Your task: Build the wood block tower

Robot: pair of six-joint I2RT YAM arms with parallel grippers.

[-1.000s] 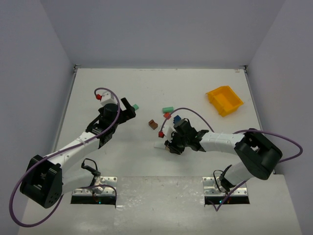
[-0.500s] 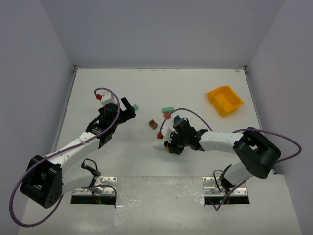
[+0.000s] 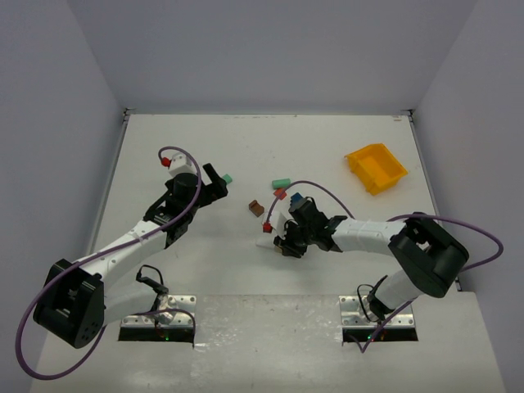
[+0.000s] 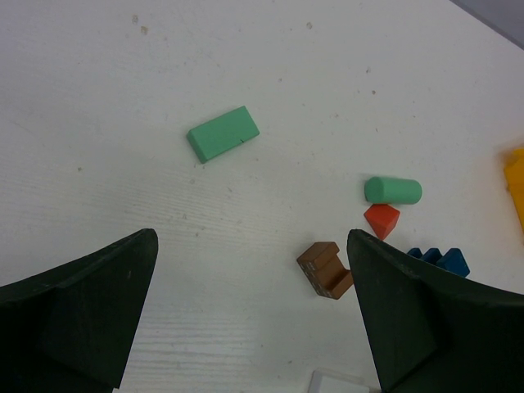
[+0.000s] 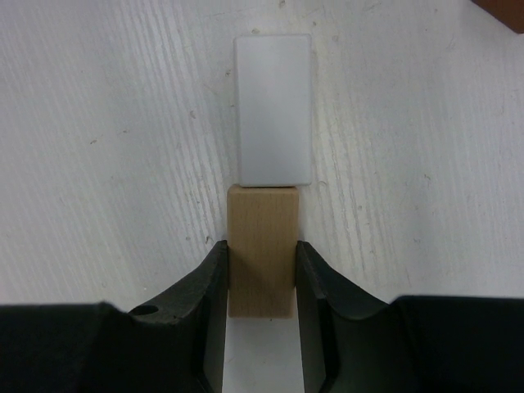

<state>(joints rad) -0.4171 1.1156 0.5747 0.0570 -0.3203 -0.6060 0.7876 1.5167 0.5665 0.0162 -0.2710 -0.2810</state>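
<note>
Top external view: the left pincer (image 3: 216, 181) is seen released, jaws spread wide and empty, with a mint green flat wooden block (image 3: 227, 178) just ahead of its tips. The right pincer (image 3: 282, 241) is held low over the white surface (image 3: 180, 139), the yellow plastic bin (image 3: 363, 151) well apart behind it.

Left wrist view: beyond the open jaws, a mint green wooden cylinder (image 4: 393, 191) and a red wooden wedge (image 4: 381, 219) are found just beside each other, a brown notched wooden block (image 4: 326, 269) nearer the pincer, and a blue toothed wooden block (image 4: 438, 261) partly hidden by one jaw. Nothing is stacked.

Right wrist view: the right pincer is clenched on a plain pale wooden rectangular block (image 5: 262, 221), gripped by its long sides. A white rectangular block (image 5: 273, 108) lies flat straight ahead of the tips, end to end with the held piece; whether they touch cannot be told.

The tower is judged barely begun, its first placement in hand. The next move is thought to call for the pale block to be set squarely with the white one and released without either being nudged.
</note>
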